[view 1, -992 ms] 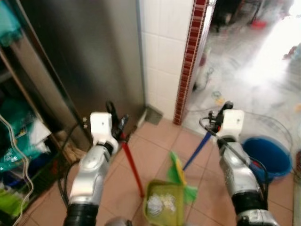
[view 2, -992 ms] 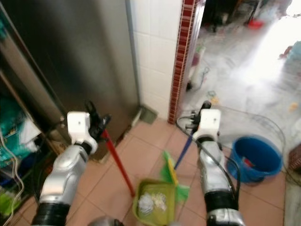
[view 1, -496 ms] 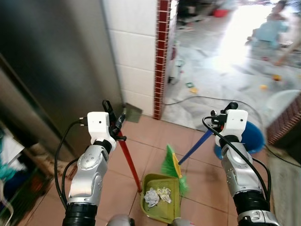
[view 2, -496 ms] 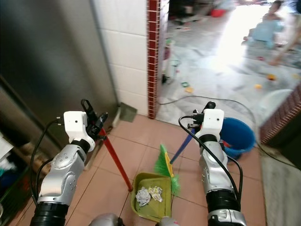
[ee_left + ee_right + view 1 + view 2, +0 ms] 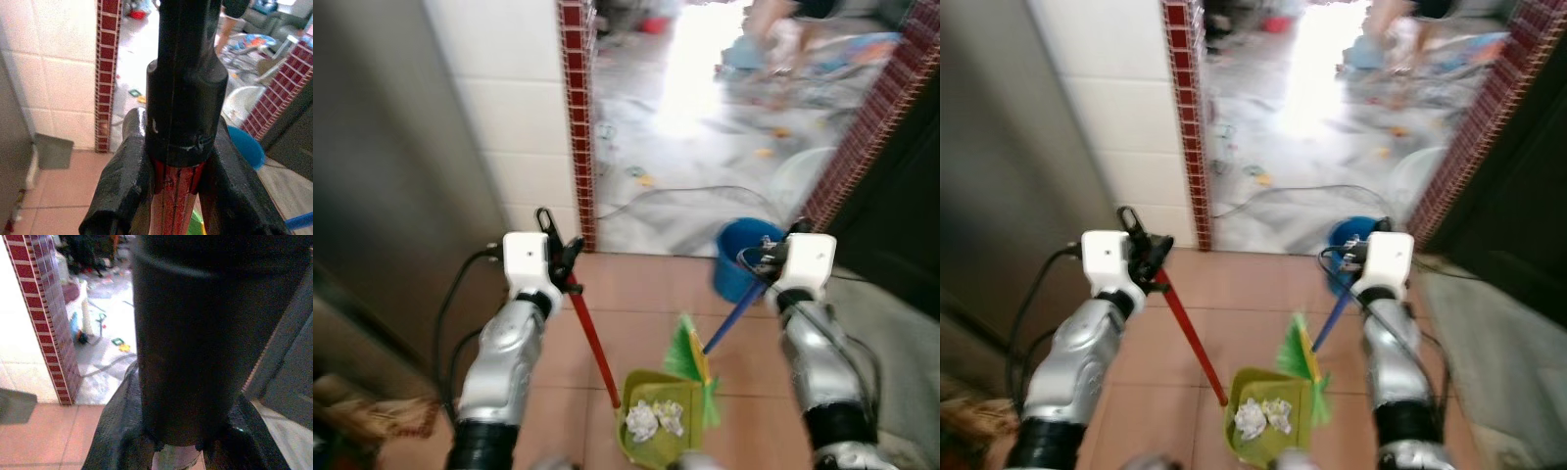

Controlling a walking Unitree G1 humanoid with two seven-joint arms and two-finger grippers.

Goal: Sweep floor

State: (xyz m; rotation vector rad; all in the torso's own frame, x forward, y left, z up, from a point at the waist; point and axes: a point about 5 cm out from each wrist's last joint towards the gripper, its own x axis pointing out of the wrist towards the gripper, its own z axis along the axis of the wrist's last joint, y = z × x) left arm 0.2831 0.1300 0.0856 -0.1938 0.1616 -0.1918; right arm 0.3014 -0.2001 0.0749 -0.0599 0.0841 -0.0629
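Your two grippers carry a dustpan and a broom over the tiled floor.

Your left gripper (image 5: 560,262) is clamped on the red dustpan handle (image 5: 590,338); the green dustpan (image 5: 656,428) holds crumpled paper (image 5: 652,419). Your right gripper (image 5: 766,266) is closed around the blue broom handle (image 5: 734,315), green bristles (image 5: 688,352) beside the pan. Both look light and stiff; keep the pan level, hold high.

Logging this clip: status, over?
Left gripper shut on red dustpan handle; right gripper shut on blue broom handle. Crumpled paper in green dustpan. Blue bucket ahead, doorway beyond.
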